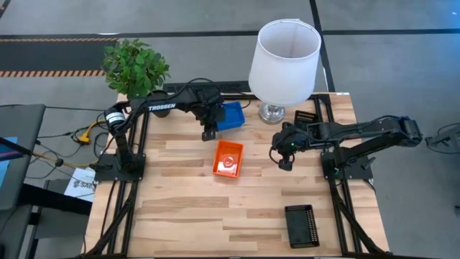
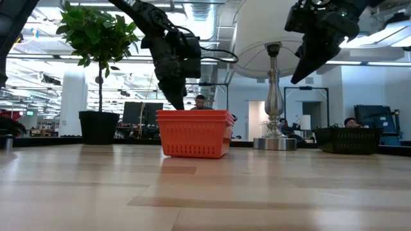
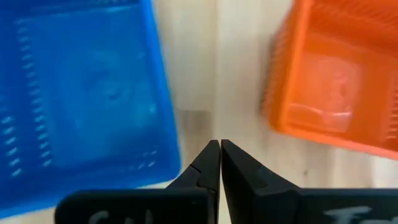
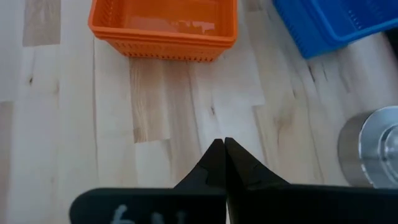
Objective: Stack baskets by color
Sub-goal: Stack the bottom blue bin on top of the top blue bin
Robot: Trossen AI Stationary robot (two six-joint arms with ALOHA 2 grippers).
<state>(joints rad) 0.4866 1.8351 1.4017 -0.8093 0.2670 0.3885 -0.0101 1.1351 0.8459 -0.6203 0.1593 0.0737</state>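
Nearest the front edge of the table (image 1: 180, 223), a black basket (image 1: 301, 225) lies alone on the right side, well apart from everything else. Mid-table sits the orange basket (image 1: 228, 158), tilted a little against the boards. The right gripper (image 1: 284, 162) hangs just right of it, above the wood, jaws pressed together and empty. Further back, the left gripper (image 1: 209, 134) hovers between the orange basket and the blue basket (image 1: 231, 116), jaws also pressed together on nothing. Beside the lamp (image 1: 284, 61), another black basket (image 1: 307, 117) sits at the far right. The plant (image 1: 135, 67) stands at the back left corner.
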